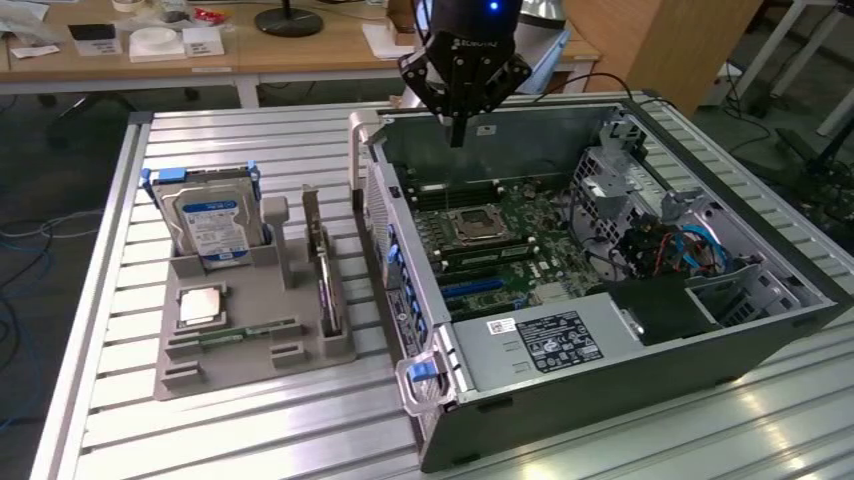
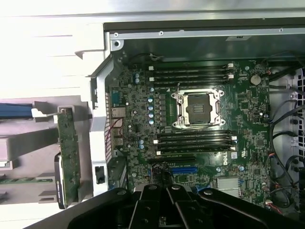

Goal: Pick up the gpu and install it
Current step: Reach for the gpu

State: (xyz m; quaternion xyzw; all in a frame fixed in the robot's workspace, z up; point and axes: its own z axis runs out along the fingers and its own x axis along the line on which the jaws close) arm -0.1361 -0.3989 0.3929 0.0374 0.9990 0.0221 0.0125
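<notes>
Your claw (image 1: 458, 135) hangs pinched shut, gripping nothing, over the far end of the open case (image 1: 561, 375). In the wrist view its black fingers (image 2: 143, 210) sit closed together above the board (image 2: 143, 119).

You'll find the gpu (image 1: 324, 272) outside the case, standing on edge in a slot of the grey tray (image 1: 214, 368), on the side nearest the case wall and well apart from the claw. The wrist view catches its green board edge (image 2: 68, 152) just beside the case's white frame.

The tray also holds a drive (image 1: 214, 225) with a blue label, upright at its far end, a silvery chip (image 1: 200, 303) lying flat in the middle, and a slim green stick (image 1: 251, 332) lying in a groove near the front.

The case lies on its side on the slatted table (image 1: 120, 420). Inside, the board lies flat with a bare socket (image 1: 477, 225) near its centre, a blue slot (image 1: 474, 290), a labelled grey box (image 1: 554, 342) at the near end, and blue cables (image 1: 694, 245) towards the exterior view's right.
</notes>
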